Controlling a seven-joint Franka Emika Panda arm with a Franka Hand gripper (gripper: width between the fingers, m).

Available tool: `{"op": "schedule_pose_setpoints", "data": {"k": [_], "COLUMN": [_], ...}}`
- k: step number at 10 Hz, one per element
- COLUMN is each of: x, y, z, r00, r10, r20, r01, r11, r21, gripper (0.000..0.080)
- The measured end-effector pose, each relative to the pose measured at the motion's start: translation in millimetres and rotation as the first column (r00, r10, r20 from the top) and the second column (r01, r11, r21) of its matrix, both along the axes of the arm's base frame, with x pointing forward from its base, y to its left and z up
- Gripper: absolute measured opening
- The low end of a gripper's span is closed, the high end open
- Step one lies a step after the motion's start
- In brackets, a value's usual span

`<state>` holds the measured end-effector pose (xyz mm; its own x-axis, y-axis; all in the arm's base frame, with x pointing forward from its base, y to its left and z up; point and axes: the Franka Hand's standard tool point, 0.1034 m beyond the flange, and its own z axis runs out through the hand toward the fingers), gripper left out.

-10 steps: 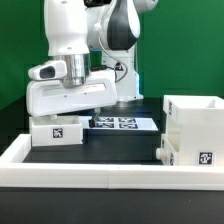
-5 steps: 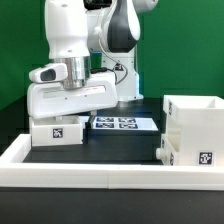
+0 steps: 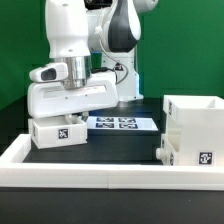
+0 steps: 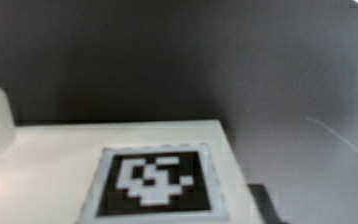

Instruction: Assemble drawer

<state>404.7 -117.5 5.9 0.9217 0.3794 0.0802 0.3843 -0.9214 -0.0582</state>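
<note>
You have the gripper (image 3: 62, 114) low over the small tray (image 3: 58, 132) at the exterior view's left. Its fingers show below the hand's white body, closing on the tray's wall. The wrist view is blurred, and only a tag (image 4: 158, 182) on a white surface reads. The tall shell (image 3: 196, 122) is cut off at the exterior view's right edge.

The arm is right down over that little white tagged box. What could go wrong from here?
The claw sits low over the small tray with its fingers closing on the tray's wall; a weak hold might let the tray slip or tilt. The tray lies close beside the marker board, so a sideways drag could bump it. The wrist view is blurred, which may hamper aiming.
</note>
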Motion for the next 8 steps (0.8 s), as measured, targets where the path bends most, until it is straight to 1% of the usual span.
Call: {"op": "schedule_pose_setpoints", "data": {"k": [1,2,4,5,6,8], "x": [2.7,8.5,22.0,29.3,40.3,54.5], "y": [5.6,17.3,46.4,60.1,68.9,72.3], "z": [1.6,5.7,16.2,23.6,33.2,43.3], "r00": [1.0,1.0,0.999,0.999,1.0,0.999], "r10": [-0.006,-0.024,-0.041,-0.037,-0.011,0.038], "r20": [0.001,0.004,0.019,0.018,0.02,0.003], "r01": [0.006,0.024,0.041,0.037,0.011,-0.038], "r11": [1.0,1.0,0.999,0.999,1.0,0.999], "r21": [0.001,0.003,0.005,0.008,0.009,0.017], "gripper": [0.0044,0.0044,0.0044,0.0044,0.0044,0.0044]}}
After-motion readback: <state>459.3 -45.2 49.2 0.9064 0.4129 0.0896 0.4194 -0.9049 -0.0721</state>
